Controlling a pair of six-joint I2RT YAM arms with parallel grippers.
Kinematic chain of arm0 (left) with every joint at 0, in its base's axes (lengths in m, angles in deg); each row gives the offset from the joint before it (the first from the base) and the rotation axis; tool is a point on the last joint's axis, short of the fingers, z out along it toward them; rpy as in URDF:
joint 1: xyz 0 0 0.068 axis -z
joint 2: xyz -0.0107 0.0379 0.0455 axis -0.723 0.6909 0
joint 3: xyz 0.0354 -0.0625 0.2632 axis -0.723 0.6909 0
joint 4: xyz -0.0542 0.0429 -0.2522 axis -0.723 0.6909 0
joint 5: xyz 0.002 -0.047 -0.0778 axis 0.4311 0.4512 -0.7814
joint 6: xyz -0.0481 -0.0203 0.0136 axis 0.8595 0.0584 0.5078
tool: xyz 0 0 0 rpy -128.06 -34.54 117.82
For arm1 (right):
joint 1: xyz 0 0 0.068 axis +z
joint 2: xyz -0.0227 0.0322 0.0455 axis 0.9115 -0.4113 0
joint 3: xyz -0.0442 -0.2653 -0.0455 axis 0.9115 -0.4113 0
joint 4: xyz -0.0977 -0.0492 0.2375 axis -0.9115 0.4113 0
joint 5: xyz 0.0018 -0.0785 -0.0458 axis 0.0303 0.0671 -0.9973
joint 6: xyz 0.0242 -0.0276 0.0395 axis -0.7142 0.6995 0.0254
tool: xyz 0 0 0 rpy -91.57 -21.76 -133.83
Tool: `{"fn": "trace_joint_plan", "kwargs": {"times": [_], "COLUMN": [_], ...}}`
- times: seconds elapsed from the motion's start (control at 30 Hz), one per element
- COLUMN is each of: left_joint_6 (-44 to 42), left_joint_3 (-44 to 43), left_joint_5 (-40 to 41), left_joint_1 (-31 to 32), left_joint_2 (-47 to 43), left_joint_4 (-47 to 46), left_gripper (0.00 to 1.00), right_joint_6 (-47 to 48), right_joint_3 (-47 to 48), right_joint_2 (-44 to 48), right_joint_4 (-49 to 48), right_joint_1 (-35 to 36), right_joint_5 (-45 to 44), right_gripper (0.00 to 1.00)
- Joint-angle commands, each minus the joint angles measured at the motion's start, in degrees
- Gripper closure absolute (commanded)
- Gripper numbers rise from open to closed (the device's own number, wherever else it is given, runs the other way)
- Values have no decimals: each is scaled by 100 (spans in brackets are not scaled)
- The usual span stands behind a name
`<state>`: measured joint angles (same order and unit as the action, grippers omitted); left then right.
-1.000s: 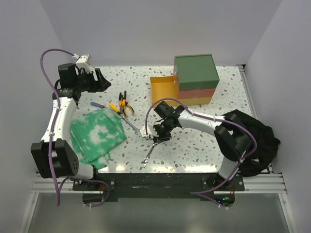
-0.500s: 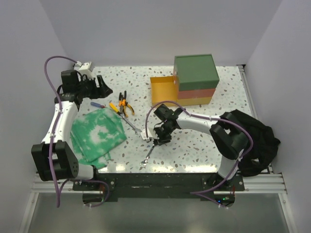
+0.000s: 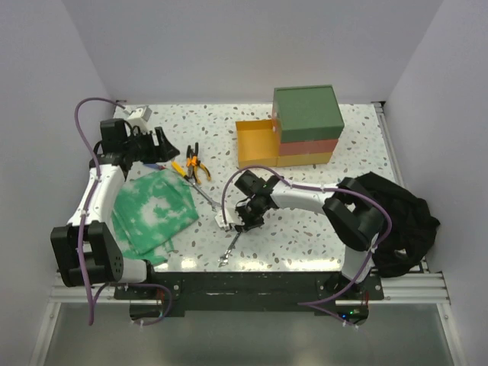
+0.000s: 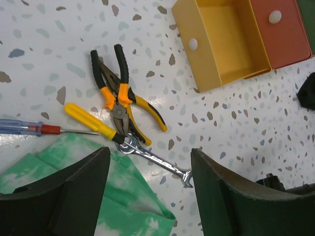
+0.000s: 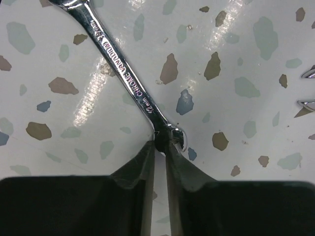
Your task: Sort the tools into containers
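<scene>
Pinching only the very end of a wrench with the right gripper, flat on the table, near the middle, well apart from the far yellow drawer. Could swing or slip out on lifting, held so off-centre.

A thin silver wrench lies flat on the speckled tabletop. Its shank is stamped CHROME VANADIUM and slants away from the claw. The wrench's ring head sits right at the claw's tips. The two dark fingers press on that head, one on each side, with only a sliver of gap between them. Well apart from the wrench, two bright metal tips poke in at the edge.
</scene>
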<state>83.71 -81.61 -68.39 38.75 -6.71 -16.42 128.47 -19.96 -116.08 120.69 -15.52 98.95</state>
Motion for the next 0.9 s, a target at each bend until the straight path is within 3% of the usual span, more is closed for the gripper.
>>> {"fn": "trace_joint_plan", "kwargs": {"times": [0.0, 0.07, 0.2, 0.53, 0.87], "left_joint_6": [180, 101, -433, -2455, -3213], "left_joint_3": [387, 467, 704, 792, 828], "left_joint_5": [-597, -1404, -2540, -2980, -2831], "left_joint_1": [-45, -45, 104, 1211, 1765], "left_joint_2": [-83, 153, 444, 1587, 2097], "left_joint_4": [-226, -121, -121, 863, 1101], "left_gripper": [28, 29, 29, 32, 34], "right_joint_6": [-92, -189, -391, -584, -901], "right_joint_3": [-285, -302, -653, -2147, -2227], "right_joint_2": [-134, -134, 111, 1219, 1316], "right_joint_4": [-463, -550, -1217, -3028, -3214], "right_joint_1": [254, 298, 316, 315, 315], "right_joint_5": [-556, -724, -1013, -1093, -1111], "right_gripper": [91, 99, 100, 100, 100]}}
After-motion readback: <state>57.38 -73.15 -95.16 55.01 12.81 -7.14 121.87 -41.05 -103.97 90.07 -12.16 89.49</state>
